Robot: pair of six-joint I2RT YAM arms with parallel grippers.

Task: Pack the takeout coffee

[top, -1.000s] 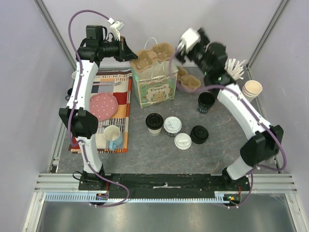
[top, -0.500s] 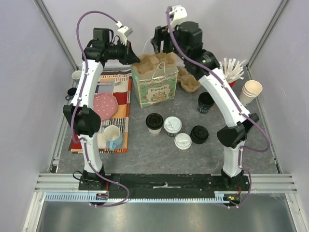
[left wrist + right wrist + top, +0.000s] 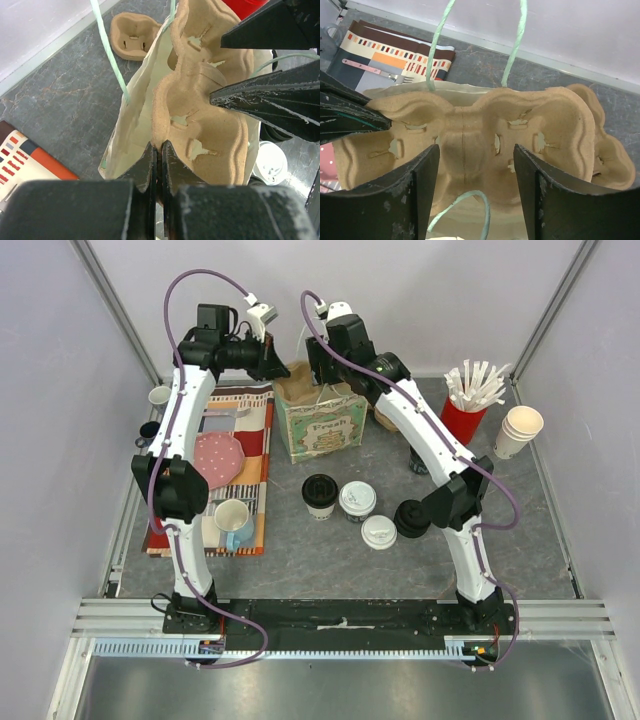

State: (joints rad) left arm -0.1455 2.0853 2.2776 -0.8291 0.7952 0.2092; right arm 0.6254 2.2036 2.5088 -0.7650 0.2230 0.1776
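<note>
Pulp carrier [image 3: 200, 125] sits at the mouth of the paper bag [image 3: 325, 430], clenched in your left pincer [image 3: 159, 150] with your right pincer [image 3: 476, 152] spread open astride it, while both lidded coffee cups [image 3: 357, 498] wait unpacked, well apart from either pincer.

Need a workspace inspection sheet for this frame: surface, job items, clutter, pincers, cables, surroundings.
Surface: grey table, no spills seen.
Job's things: one white-lidded cup and one black-lidded cup stand on the table, unpacked.
Packing: tray lies across the top of the bag.
Clutter: black lid, spare tray, placemat with plate and mug, red holder, cup stack.
Pincers: left pincer shut on the tray's rim; right pincer open, straddling the tray.
Cables: purple cables loop along both arms; no snag seen.
Surroundings: pale walls, metal frame; nothing else seen.
</note>
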